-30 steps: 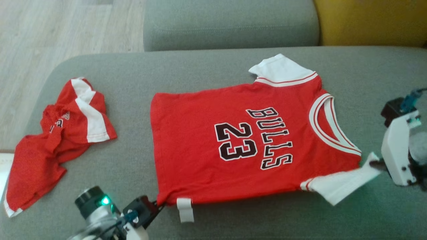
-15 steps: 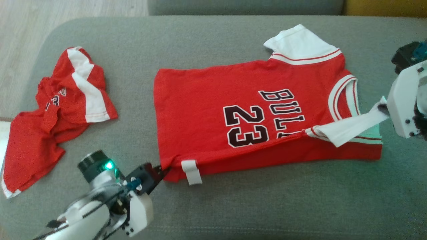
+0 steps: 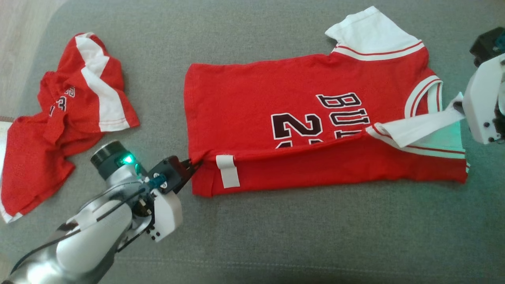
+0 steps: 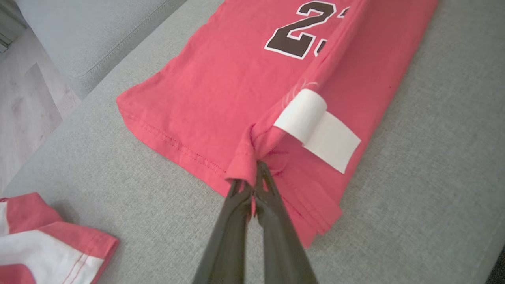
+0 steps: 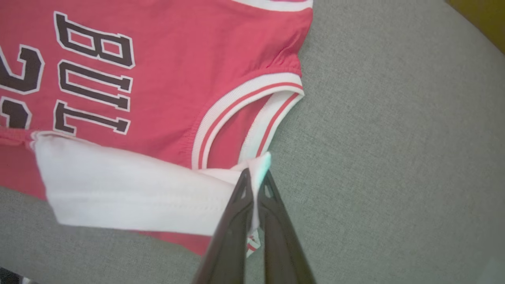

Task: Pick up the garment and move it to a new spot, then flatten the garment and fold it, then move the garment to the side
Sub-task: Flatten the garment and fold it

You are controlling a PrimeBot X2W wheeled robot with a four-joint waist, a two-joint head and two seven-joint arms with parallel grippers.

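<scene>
Red jersey (image 3: 300,98) lies spread on the grey sofa cushion (image 3: 315,236), hem toward the robot's left, collar (image 3: 421,92) toward its right. Its near long edge is folded up over the front, and the flap covers the lower part of the black "23" and the tail of the lettering. Left gripper (image 3: 194,162) sits at the hem end of the fold, jaws closed tight on a bunched corner of red cloth. A white label (image 3: 228,171) hangs from the fold line just beside that pinch and lies on the flap. Right gripper (image 3: 457,105) is at the collar end, jaws closed on the tip of the near sleeve (image 3: 414,128). This white sleeve is drawn taut across the flap and over the edge of the neck opening. Far sleeve (image 3: 371,33), white with red trim, lies flat on the cushion at the far side. A second garment (image 3: 67,114), red with white panels, lies crumpled at the cushion's left end, well apart from the jersey. Pale wood floor (image 3: 19,23) shows beyond that corner.
</scene>
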